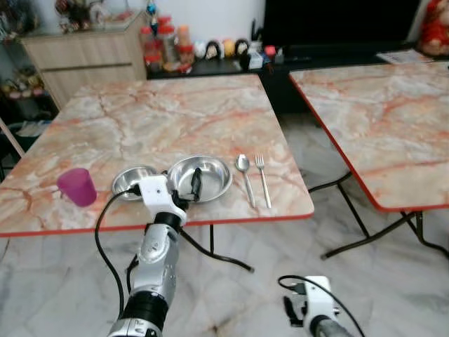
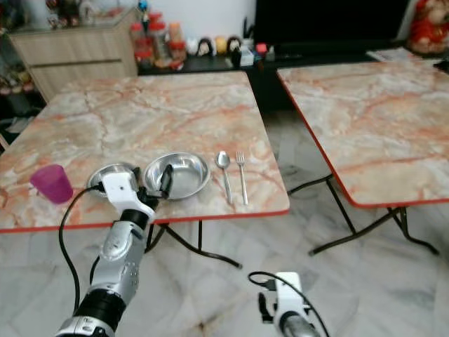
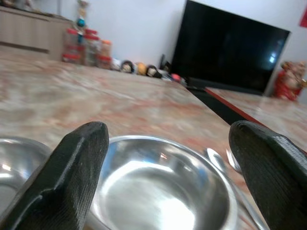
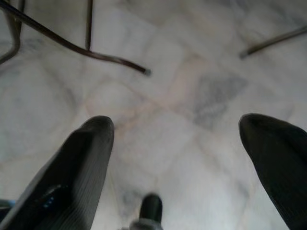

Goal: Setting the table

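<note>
Bowls [image 1: 200,177] crowd the table [image 1: 231,217] edge; left pincer [image 3: 168,177] spread at the larger's rim.

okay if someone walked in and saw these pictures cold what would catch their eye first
Probably the left pincer, open and reaching over the near rim of the larger steel bowl at the front edge of the marble-patterned table. A smaller steel bowl and a purple cup lie to its left, a spoon and fork to its right. The right pincer hangs open above the floor.
</note>
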Motion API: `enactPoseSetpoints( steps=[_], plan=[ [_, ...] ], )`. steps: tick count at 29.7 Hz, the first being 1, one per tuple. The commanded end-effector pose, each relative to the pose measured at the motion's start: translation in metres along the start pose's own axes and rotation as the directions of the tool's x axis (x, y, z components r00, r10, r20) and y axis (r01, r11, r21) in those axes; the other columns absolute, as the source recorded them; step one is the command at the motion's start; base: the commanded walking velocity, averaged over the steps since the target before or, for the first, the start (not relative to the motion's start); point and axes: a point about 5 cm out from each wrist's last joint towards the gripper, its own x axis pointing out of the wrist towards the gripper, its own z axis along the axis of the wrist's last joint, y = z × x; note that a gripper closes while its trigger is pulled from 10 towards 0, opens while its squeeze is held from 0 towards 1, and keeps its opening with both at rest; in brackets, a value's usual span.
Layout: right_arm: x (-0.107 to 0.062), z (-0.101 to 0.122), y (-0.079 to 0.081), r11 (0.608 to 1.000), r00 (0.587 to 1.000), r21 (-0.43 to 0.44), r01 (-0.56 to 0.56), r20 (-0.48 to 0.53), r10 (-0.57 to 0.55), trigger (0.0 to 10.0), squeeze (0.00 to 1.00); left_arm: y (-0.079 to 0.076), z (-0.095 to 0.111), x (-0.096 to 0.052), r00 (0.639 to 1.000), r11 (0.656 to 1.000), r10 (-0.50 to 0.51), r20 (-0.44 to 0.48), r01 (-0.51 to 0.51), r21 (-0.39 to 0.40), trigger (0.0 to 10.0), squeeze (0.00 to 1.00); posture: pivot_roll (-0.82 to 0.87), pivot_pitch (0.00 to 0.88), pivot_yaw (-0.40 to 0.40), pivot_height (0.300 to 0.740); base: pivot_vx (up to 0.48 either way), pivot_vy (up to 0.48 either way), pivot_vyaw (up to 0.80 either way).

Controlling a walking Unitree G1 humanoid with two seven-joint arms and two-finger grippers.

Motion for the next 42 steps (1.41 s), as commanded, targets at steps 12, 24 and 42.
enactPoseSetpoints(
  steps=[12, 24, 42],
  plan=[
    [0.003, 0.007, 0.017, 0.998, 0.999, -0.037, -0.048, 0.019, 0.049, 10.0, 0.0, 0.011, 0.003, -0.004, 0.999, 0.999, 0.047, 0.004, -0.047, 0.001, 10.0, 0.0, 0.11, 0.0, -0.003, 0.736, 0.319, 0.0, 0.0],
    [0.002, 0.006, 0.016, 0.998, 0.999, -0.04, -0.046, 0.024, 0.046, 10.0, 0.0, 0.009, 0.005, -0.007, 0.999, 0.999, 0.04, 0.007, -0.04, -0.008, 10.0, 0.0, 0.11, 0.0, -0.004, 0.736, 0.233, 0.0, 0.0],
    [0.002, 0.002, 0.02, 0.996, 0.998, -0.063, -0.064, 0.011, 0.065, 10.0, 0.0, 0.005, 0.023, -0.029, 1.0, 0.998, 0.024, -0.006, -0.025, -0.058, 10.0, 0.0, 0.13, 0.0, 0.003, 0.736, 0.0, 0.0, 0.0]
  ],
)
